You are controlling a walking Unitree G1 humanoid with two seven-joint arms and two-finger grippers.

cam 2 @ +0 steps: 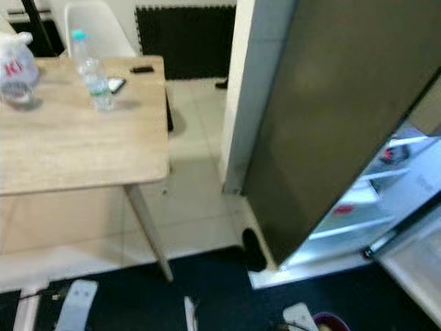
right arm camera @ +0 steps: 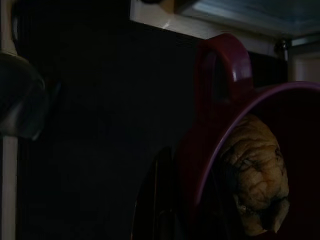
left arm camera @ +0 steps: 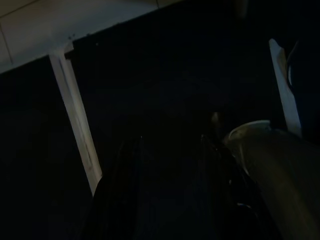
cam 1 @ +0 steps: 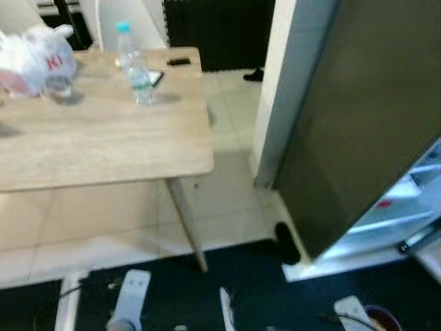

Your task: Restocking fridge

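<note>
The fridge (cam 1: 358,117) stands at the right, its dark door swung open and its lit white shelves (cam 2: 386,186) showing behind it. My right gripper (right arm camera: 185,210) hangs low and is shut on the rim of a maroon bowl (right arm camera: 200,150) with a handle; a brown lumpy piece of food (right arm camera: 257,170) lies inside. The bowl's edge (cam 1: 381,318) peeks in at the bottom right of the left eye view. Over the dark floor mat my left gripper (left arm camera: 170,185) is open, with nothing between its fingers. A water bottle (cam 1: 138,65) with a blue cap stands on the wooden table (cam 1: 103,138).
On the table are also a white plastic bag (cam 1: 38,55), a glass (cam 1: 60,86) and a phone (cam 1: 155,78). A white chair (cam 1: 127,21) stands behind it. A black object (cam 1: 286,243) lies on the floor by the fridge door's corner. The dark mat (cam 1: 262,289) covers the near floor.
</note>
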